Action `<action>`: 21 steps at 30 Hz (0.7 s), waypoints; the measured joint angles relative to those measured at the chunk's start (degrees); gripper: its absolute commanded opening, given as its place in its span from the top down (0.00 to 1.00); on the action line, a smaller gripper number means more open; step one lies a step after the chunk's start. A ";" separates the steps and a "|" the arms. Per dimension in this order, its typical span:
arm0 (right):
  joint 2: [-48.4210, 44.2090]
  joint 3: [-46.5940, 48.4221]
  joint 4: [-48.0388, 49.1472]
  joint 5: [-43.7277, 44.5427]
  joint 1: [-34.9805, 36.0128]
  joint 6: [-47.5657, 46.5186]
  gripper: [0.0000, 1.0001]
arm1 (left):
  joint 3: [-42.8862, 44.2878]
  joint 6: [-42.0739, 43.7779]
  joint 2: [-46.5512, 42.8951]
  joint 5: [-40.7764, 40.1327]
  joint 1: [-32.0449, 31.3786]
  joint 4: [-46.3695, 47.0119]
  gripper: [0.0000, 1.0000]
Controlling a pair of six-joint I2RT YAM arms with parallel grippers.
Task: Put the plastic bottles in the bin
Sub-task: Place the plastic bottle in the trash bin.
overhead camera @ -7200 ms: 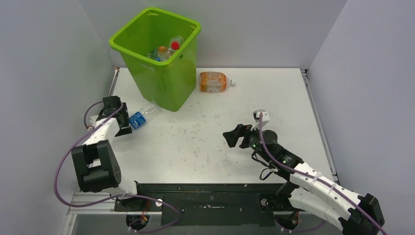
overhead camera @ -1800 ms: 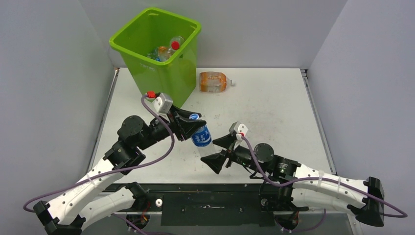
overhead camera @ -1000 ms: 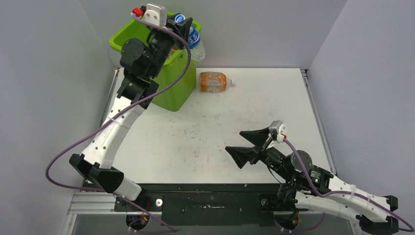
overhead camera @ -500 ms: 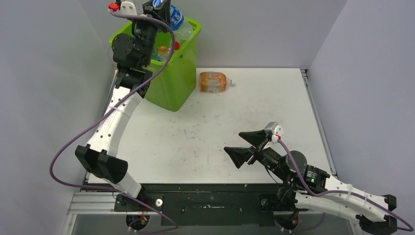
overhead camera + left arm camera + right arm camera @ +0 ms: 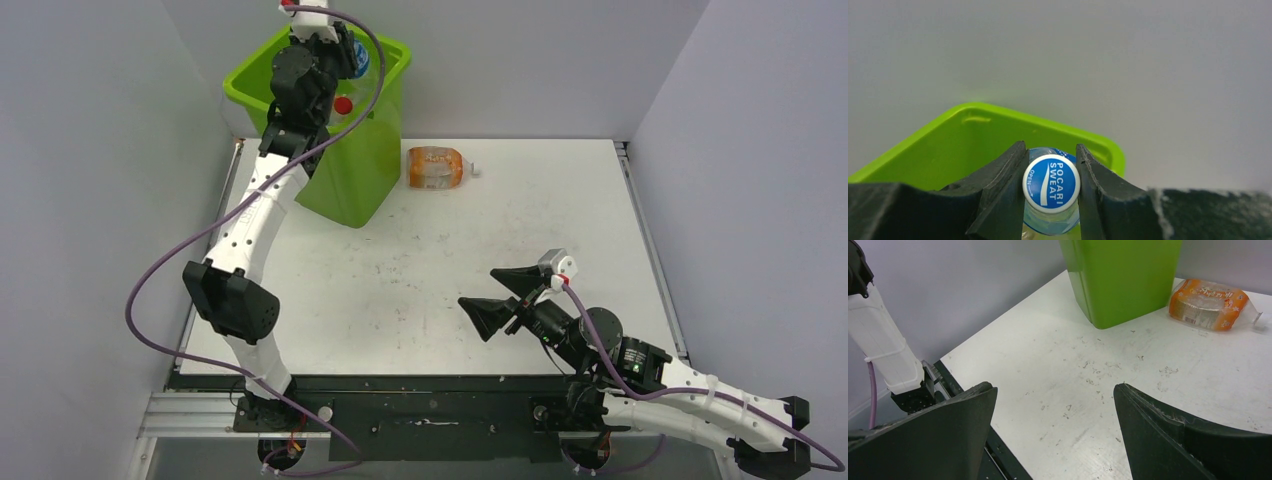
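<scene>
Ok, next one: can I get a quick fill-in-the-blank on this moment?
The left gripper is shut on the held bottle, whose cap is ____.
It hangs over the bin, coloured ____.
The lying bottle on the table is ____.
The fingers of the right gripper hold nothing and stand ____.
Missing words: blue, green, orange, open.

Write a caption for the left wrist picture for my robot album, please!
The robot's left fingers pinch a blue-capped bottle over the lime-green bin.
</scene>
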 measured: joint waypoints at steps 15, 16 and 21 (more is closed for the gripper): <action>-0.81 0.09 -1.60 1.73 0.00 0.15 0.10 | -0.59 5.29 -3.30 -17.31 4.61 -3.04 1.00; -0.85 0.09 -1.68 1.92 0.00 0.15 0.10 | 0.09 5.14 -3.32 -17.66 5.33 -3.02 1.00; -0.81 0.09 -1.86 2.34 0.00 0.15 0.10 | 0.98 4.28 -2.40 -18.97 9.35 -4.76 1.00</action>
